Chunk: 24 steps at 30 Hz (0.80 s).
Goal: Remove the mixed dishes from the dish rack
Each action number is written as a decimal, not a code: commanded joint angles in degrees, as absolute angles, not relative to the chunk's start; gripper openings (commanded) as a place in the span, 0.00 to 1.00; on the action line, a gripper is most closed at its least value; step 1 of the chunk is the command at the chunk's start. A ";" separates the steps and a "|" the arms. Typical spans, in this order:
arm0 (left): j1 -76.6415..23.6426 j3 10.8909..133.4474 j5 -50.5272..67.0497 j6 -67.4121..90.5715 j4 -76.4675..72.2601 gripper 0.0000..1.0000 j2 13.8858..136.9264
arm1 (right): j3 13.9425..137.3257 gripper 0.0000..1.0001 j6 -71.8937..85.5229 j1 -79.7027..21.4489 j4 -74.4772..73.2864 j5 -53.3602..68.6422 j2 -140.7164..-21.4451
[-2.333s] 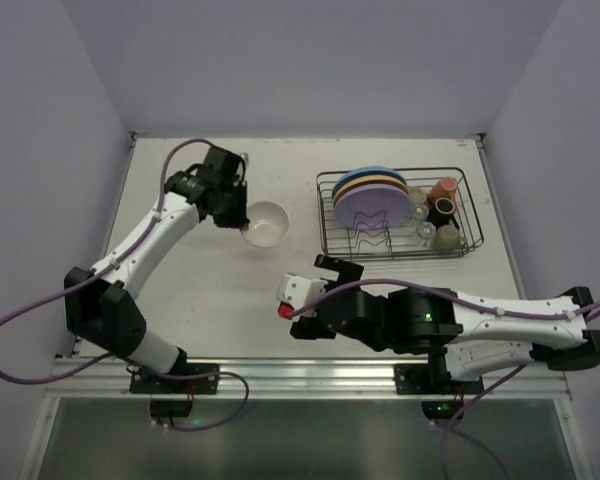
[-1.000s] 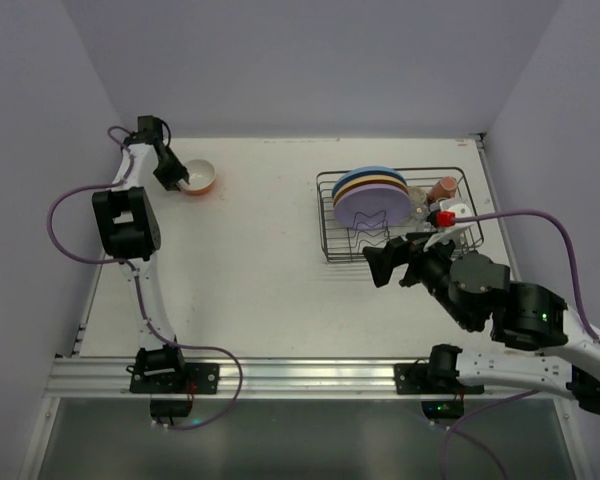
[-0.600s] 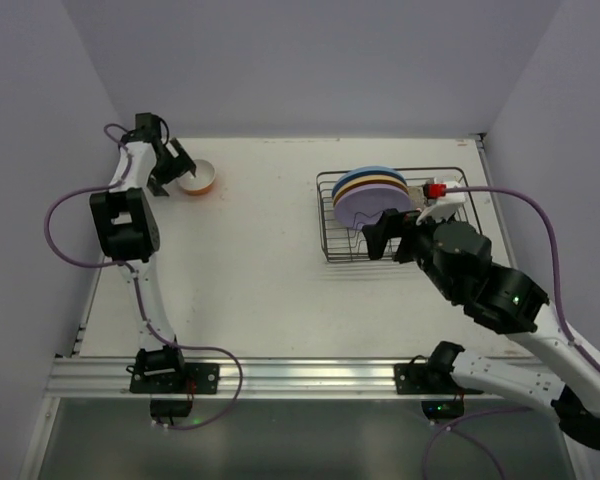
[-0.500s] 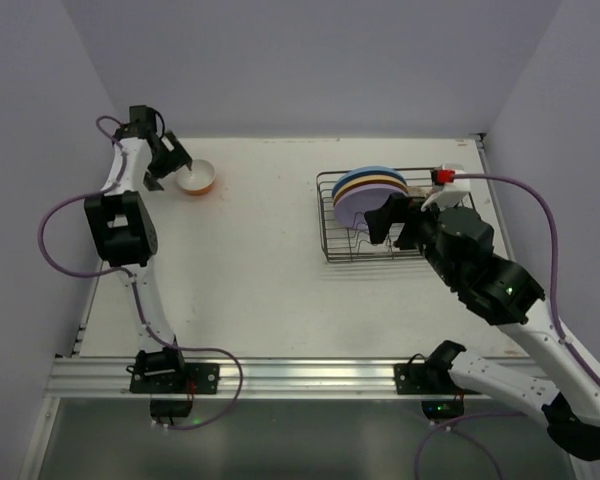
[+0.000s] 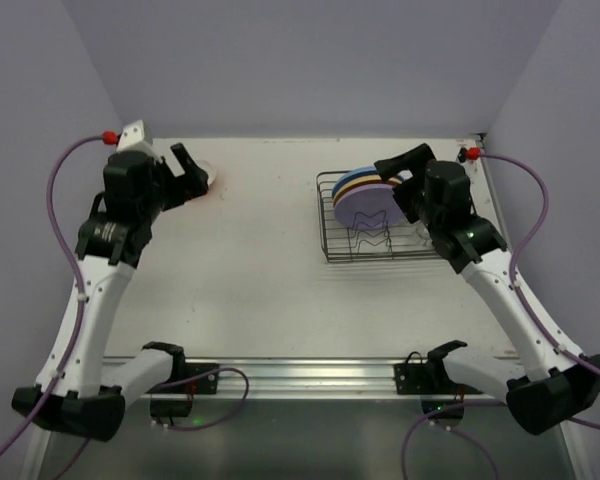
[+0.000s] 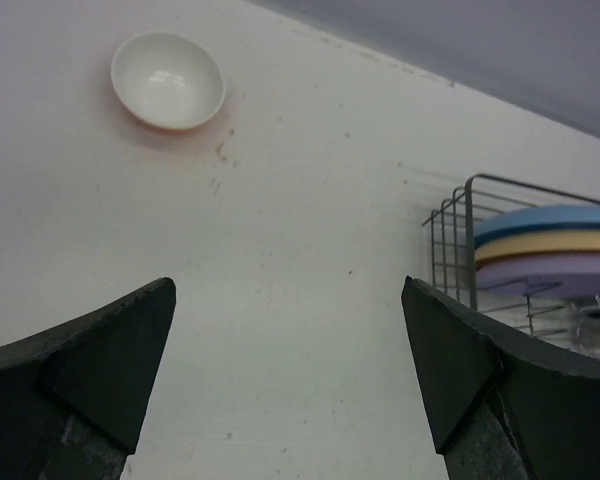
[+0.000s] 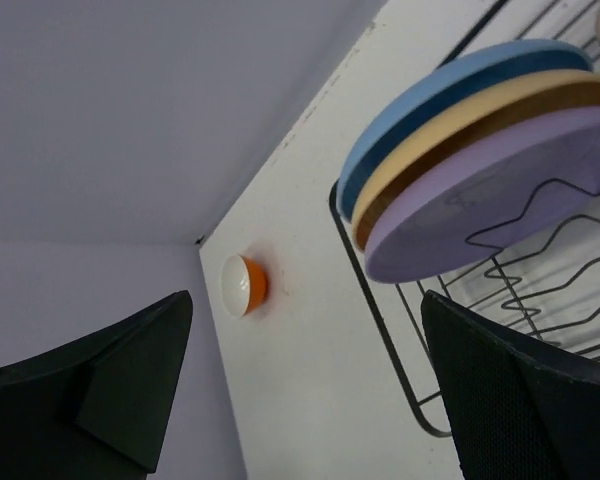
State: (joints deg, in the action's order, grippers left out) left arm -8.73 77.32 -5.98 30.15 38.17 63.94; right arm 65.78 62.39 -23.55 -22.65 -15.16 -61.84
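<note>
The dark wire dish rack [image 5: 342,243] stands at the back right, holding upright blue [image 5: 365,172], tan [image 5: 351,184] and lilac [image 5: 365,207] plates. My right gripper [image 5: 392,180] hovers open over the plates' right side with nothing between its fingers, and its arm hides the mugs and glasses. In the right wrist view the lilac plate [image 7: 490,200] faces me in the dish rack [image 7: 380,330]. The orange bowl [image 6: 168,80], white inside, sits upright at the table's back left. My left gripper [image 5: 192,165] hangs open above the table next to the bowl [image 5: 212,178], and holds nothing.
Walls close in the table on the left, back and right. The table's back edge [image 6: 400,70] runs just beyond the bowl. A clear glass [image 6: 595,330] shows low in the rack in the left wrist view.
My left gripper opened, let go of the bowl at the back left and lifted away. My right arm swung up from the rack's front and now hangs over the plates.
</note>
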 commanded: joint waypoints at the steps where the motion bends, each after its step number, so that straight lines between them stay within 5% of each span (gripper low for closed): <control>1: -10.02 62.61 -4.58 26.37 32.45 1.00 56.80 | 62.62 0.98 82.32 -21.09 -25.76 -17.04 -63.55; 4: -12.56 52.75 -6.49 24.09 31.82 1.00 48.53 | 55.02 0.84 84.54 -21.09 -13.73 -17.32 -62.66; 7: -13.79 48.52 -13.69 22.84 32.43 1.00 42.82 | 59.84 0.85 87.27 -21.09 -20.37 -18.63 -67.75; 13: -14.59 47.46 -10.03 21.80 30.50 1.00 40.77 | 60.38 0.72 89.48 -21.09 -18.82 -19.51 -71.63; 16: -15.82 47.28 -8.88 21.71 30.23 1.00 42.36 | 61.00 0.56 88.94 -21.09 -18.37 -20.48 -72.86; 24: -17.31 47.11 -8.17 21.62 30.15 1.00 42.89 | 59.85 0.54 88.95 -21.09 -14.07 -21.62 -74.44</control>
State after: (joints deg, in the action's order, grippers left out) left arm -16.51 47.00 -8.14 22.90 33.06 43.42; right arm 58.28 87.85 -21.04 -17.63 -17.50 -73.54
